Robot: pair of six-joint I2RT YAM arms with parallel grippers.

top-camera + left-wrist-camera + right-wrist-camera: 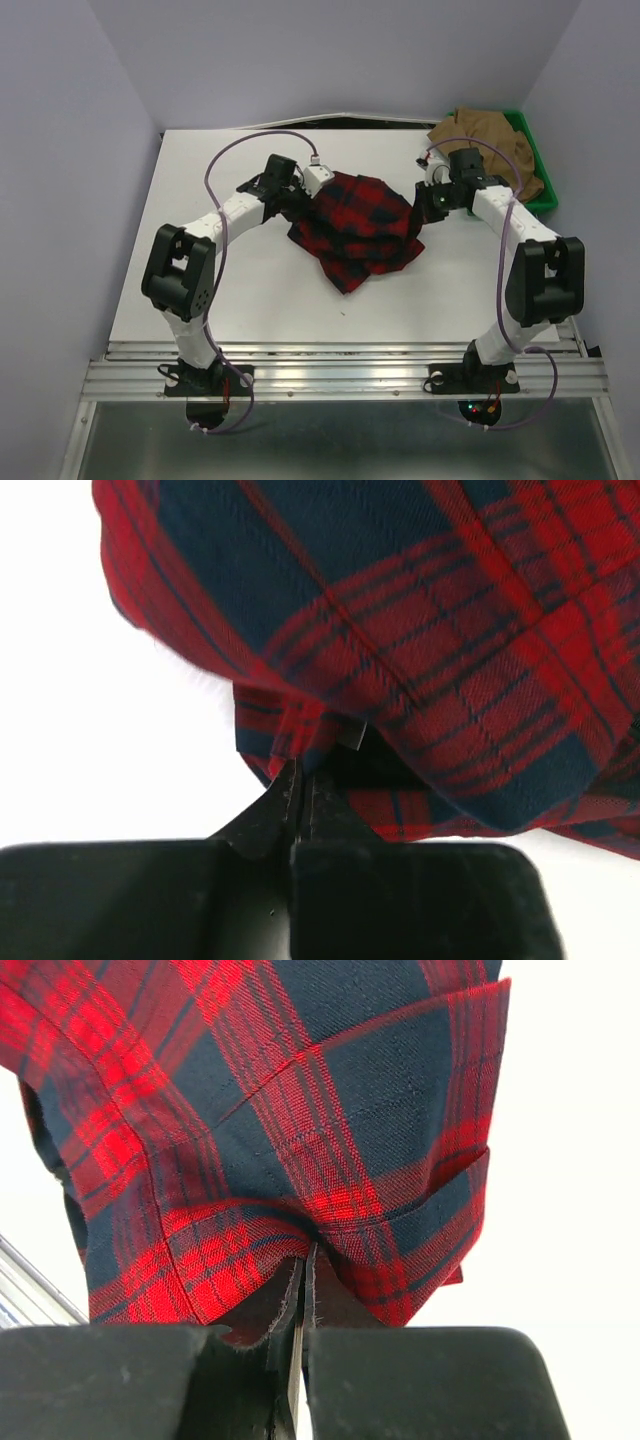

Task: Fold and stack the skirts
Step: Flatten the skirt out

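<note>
The green tray (pixel 541 178) sits at the far right corner of the table (pixel 250 290), and the tan-brown skirt (pixel 490 135) is heaped in it (only the right rim shows). I see white table in front of the arms' work and out to the left wall. The red plaid skirt (pixel 365 225) lies bunched at mid-table between both arms. My left claw (pixel 297 780) is pinched closed on its left hem, and my right claw (pixel 308 1260) is clamped on a folded edge at its right side.
</note>
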